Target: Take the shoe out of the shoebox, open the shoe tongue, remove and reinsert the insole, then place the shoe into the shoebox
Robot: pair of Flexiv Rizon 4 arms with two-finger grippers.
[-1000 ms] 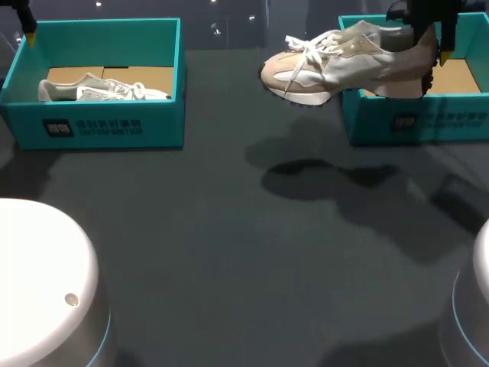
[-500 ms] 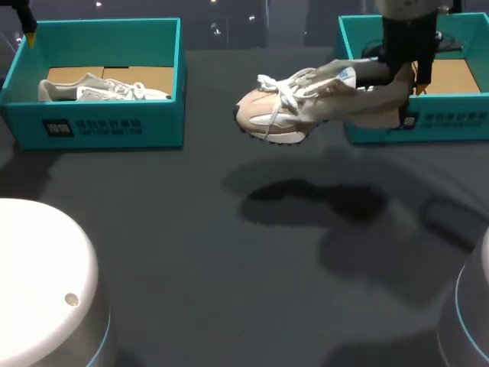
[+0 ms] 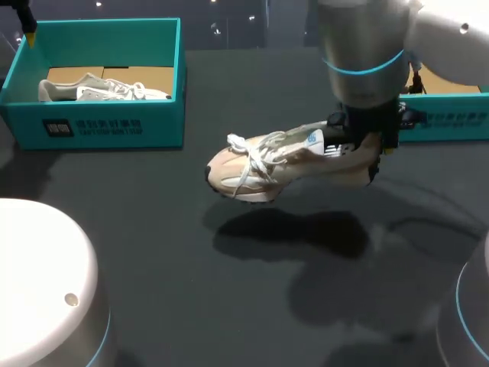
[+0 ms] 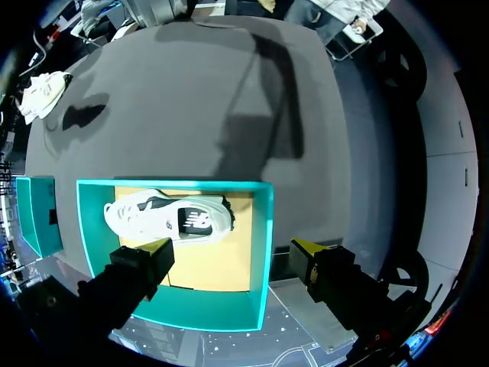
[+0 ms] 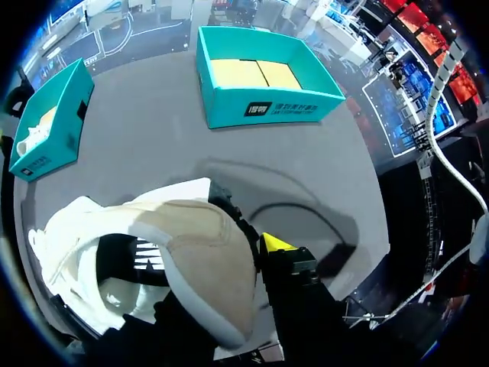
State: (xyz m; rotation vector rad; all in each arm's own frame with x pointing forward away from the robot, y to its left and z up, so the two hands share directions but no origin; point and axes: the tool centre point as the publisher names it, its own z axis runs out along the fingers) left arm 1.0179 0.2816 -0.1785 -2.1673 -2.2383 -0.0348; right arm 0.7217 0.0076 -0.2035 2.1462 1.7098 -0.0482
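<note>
Partly hidden, right pincer (image 3: 361, 147) clamps beige shoe (image 3: 279, 160) heel above table (image 3: 176, 260); left pincer (image 4: 231, 248) spread wide over shoebox (image 4: 264, 229).

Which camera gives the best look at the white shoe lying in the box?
The left wrist view: it looks straight down on the whole white shoe in its teal box. The head view shows it small, side-on, inside the box. The right wrist view catches only a pale sliver far off.
</note>
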